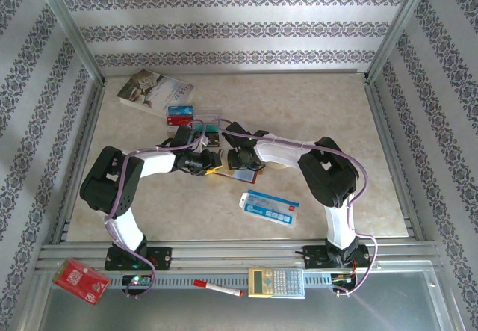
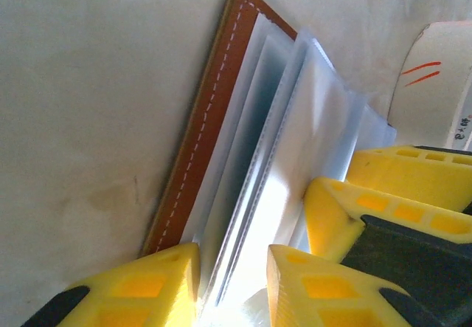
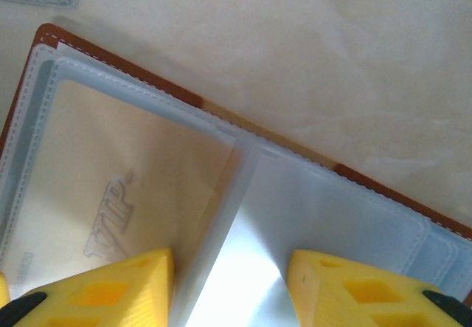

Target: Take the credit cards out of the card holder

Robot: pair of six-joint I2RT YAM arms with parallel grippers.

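The card holder (image 1: 243, 174) lies open at the middle of the table (image 1: 321, 107), a gold VIP card (image 3: 118, 209) in one of its sleeves (image 2: 295, 120), the right claw (image 3: 228, 260) spread wide astride a raised leaf, the left claw (image 2: 232, 260) straddling the sleeves, though I cannot tell whether it pinches them.

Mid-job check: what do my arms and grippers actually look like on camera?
The left arm and right arm have white links between bulky black joints, with a lilac cable looped along each. The left gripper and right gripper carry yellow fingers with recessed square pockets and black bases.
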